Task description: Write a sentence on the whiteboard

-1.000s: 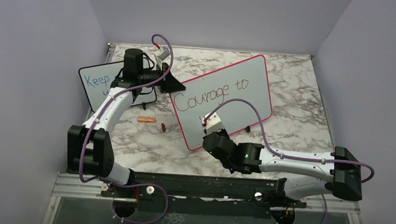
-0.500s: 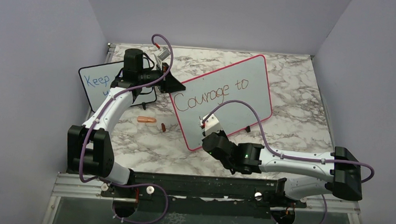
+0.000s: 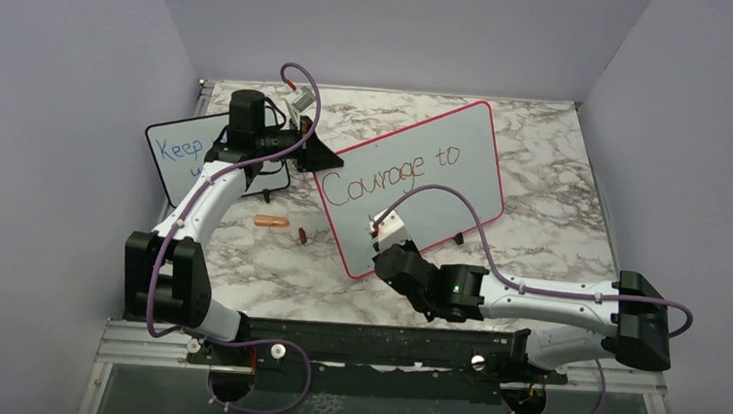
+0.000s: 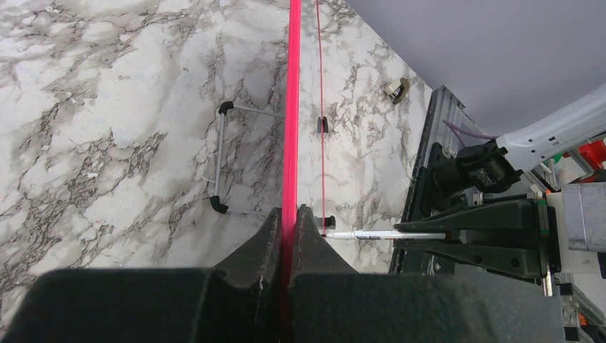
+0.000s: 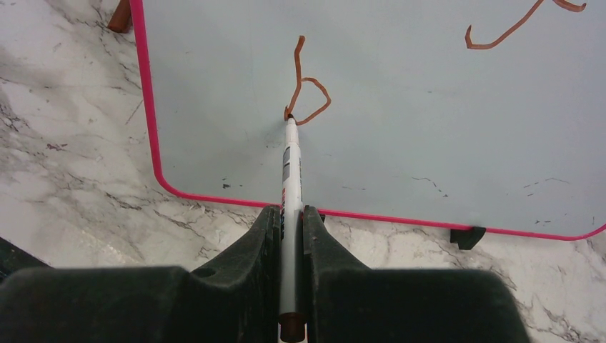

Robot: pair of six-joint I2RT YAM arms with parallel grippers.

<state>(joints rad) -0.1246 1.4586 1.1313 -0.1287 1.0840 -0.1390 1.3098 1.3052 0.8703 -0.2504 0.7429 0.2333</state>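
At nine o'clock of the table (image 3: 557, 215) stands the small board (image 3: 173, 153) with blue writing, partly behind the left arm. The left gripper (image 4: 289, 214) reaches from there toward three o'clock and is clamped on the whiteboard (image 3: 456, 199) at its ten-o'clock corner. In the left wrist view both fingers are pinched tight on the pink frame (image 4: 292, 107), which runs edge-on toward twelve o'clock. On the table at eight o'clock of the whiteboard lie an orange cap (image 3: 271, 222) and, just beside it, a small brown piece (image 3: 301, 234). Neither touches the whiteboard.

The whiteboard stands at the table's middle, its long side running from eight o'clock up toward two o'clock, with a black foot (image 5: 468, 236) on the marble. The sentence (image 3: 391, 175) reads "Courage to" in red-brown along the upper line. Below it, near the six-o'clock edge, a stroke (image 5: 297, 68) like a looped "b" starts the second line.

The right gripper (image 5: 291, 218) comes in from four o'clock and is closed narrow on a white marker (image 5: 290, 161). The barrel is gripped between both fingers and points to twelve o'clock in the right wrist view. The marker's tip touches the whiteboard at the foot of the stroke.
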